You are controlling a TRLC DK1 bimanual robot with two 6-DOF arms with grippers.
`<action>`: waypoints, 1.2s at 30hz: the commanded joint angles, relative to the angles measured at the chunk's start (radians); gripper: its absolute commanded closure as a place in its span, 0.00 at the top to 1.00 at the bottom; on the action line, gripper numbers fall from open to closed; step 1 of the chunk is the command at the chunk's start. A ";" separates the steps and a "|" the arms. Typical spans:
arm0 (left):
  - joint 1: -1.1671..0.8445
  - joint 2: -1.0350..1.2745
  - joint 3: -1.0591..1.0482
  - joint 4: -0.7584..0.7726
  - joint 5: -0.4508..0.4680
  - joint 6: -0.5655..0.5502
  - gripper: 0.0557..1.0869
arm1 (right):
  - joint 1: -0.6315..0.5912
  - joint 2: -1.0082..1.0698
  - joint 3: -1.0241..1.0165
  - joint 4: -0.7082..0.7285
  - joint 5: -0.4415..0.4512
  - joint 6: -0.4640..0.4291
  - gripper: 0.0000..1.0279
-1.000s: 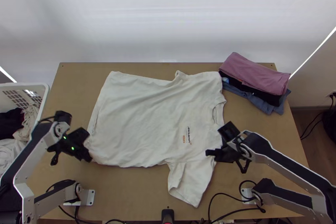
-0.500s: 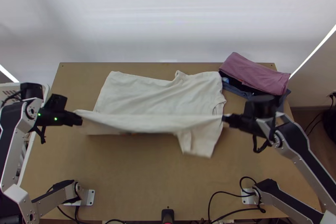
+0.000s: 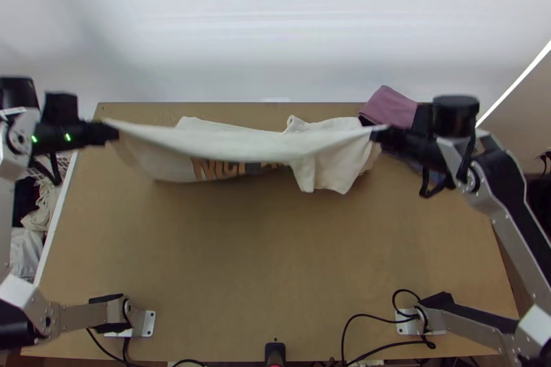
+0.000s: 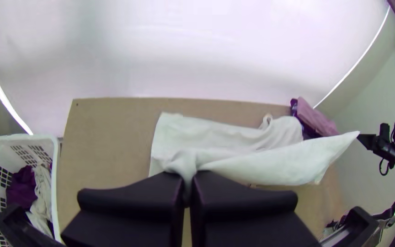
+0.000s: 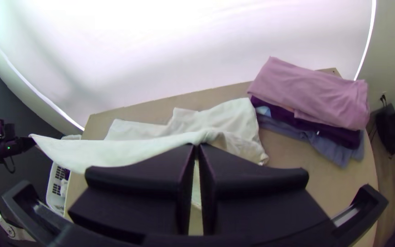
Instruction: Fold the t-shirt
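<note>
White t-shirt [image 3: 227,143], 1 of it, slung between 2 grippers over the far half of the worktop [image 3: 262,277].
The left gripper [image 3: 113,134] has its jaws pinching the cloth out toward the worktop's left edge; the right gripper [image 3: 376,134] has its jaws pinching it toward the right edge, so 1 raised edge runs between them. 1 sleeve [image 3: 333,173] droops near the right gripper, and the remaining cloth lies along the far edge. At least 3 folded garments, 1 mauve [image 5: 309,91], 1 dark [image 5: 314,128] and 1 blue [image 5: 329,151], are stacked at the far right corner; 1 white basket [image 4: 23,136] of clothes stands beside the left edge.
</note>
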 commanded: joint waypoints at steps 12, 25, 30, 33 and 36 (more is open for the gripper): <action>-0.047 0.189 0.574 0.172 -0.008 -0.281 0.04 | -0.018 0.260 0.653 0.050 0.144 -0.166 0.03; 0.069 -0.152 0.474 0.371 -0.031 -0.466 0.04 | -0.029 -0.001 0.828 0.111 0.168 -0.193 0.03; 0.129 -0.342 0.405 0.379 -0.033 -0.489 0.04 | -0.015 -0.208 0.785 0.073 0.167 -0.187 0.03; 0.132 -0.428 0.375 0.384 -0.039 -0.471 0.04 | -0.015 -0.306 0.785 0.062 0.167 -0.187 0.03; 0.131 -0.514 0.303 0.413 -0.037 -0.446 0.04 | -0.015 -0.368 0.787 0.036 0.156 -0.189 0.03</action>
